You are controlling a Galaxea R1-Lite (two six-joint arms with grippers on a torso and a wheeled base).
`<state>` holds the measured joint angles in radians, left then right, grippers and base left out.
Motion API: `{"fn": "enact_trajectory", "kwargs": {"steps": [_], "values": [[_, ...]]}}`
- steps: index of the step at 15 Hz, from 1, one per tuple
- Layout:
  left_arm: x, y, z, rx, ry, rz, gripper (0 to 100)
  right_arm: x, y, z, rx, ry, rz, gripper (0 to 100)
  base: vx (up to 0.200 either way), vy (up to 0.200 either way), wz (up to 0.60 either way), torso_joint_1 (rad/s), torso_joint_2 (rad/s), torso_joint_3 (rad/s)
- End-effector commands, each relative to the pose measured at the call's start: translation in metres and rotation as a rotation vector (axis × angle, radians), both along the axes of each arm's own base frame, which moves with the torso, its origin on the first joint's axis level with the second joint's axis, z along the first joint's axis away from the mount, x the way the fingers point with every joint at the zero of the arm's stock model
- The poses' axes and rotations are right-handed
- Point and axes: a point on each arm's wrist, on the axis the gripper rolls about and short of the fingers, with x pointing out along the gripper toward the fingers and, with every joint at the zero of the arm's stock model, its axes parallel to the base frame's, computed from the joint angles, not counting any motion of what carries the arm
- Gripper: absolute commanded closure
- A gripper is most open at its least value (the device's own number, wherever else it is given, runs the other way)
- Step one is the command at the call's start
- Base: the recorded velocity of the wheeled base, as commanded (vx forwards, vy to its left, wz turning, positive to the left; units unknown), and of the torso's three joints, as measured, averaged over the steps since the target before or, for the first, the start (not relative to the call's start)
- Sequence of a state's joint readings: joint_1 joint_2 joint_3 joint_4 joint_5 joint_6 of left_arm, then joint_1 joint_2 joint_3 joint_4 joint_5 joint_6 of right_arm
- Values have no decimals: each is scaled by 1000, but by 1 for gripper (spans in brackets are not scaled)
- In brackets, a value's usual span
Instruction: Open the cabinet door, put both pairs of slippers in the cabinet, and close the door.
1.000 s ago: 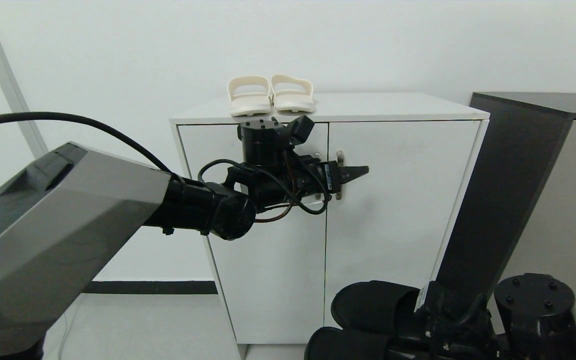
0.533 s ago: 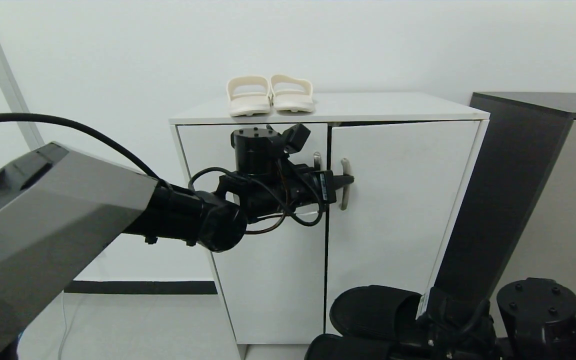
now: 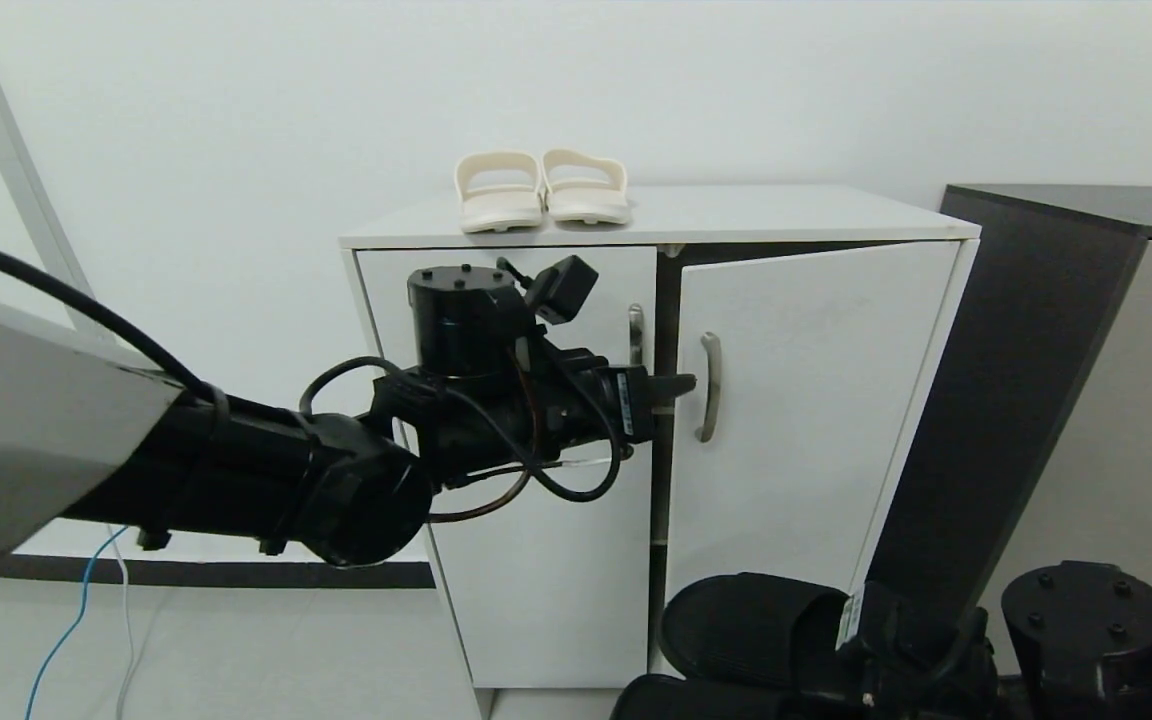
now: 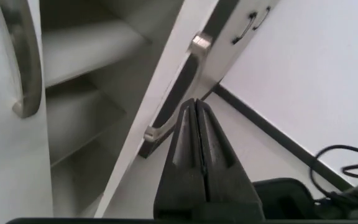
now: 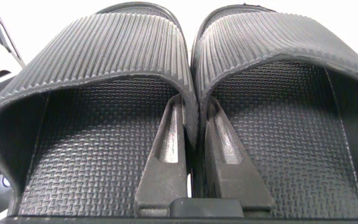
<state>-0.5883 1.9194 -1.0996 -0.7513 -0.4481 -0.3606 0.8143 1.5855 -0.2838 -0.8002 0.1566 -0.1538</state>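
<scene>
A white two-door cabinet [image 3: 796, 470] faces me. Its right door [image 3: 786, 400] stands ajar, with a dark gap at the centre. My left gripper [image 3: 681, 383] is shut, its tip right beside that door's metal handle [image 3: 707, 386]. In the left wrist view the shut fingers [image 4: 196, 106] point at the handle [image 4: 174, 93], with inner shelves [image 4: 86, 50] beyond. Cream slippers [image 3: 541, 188] rest on the cabinet top. Low at the right, my right gripper [image 5: 194, 102] is shut on the touching inner walls of the black slippers [image 5: 135, 74], also visible from the head [image 3: 746, 620].
A tall dark grey cabinet [image 3: 1066, 350] stands against the white cabinet's right side. The left door [image 3: 536, 560] is closed, its handle [image 3: 635, 335] by the gap. A blue cable [image 3: 76, 620] lies on the floor at the left.
The right door has swung from closed to ajar. My left arm has drawn back and to the left of the handle. The right gripper has kept hold of the black slippers.
</scene>
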Motion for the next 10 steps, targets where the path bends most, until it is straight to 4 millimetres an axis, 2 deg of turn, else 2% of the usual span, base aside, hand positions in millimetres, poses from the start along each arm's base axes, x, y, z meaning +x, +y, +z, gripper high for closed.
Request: {"fn": "enact_trajectory", "kwargs": {"steps": [1, 5, 10], "values": [[-10, 8, 12, -20, -28, 3, 100, 0, 0, 1, 2, -3, 1, 100, 0, 0, 0, 0, 0, 0], [17, 17, 12, -79, -12, 64, 100, 0, 0, 0, 0, -2, 1, 100, 0, 0, 0, 0, 0, 0], [48, -1, 7, -104, 5, 64, 100, -6, 0, -2, -8, 9, 23, 100, 0, 0, 0, 0, 0, 0]]}}
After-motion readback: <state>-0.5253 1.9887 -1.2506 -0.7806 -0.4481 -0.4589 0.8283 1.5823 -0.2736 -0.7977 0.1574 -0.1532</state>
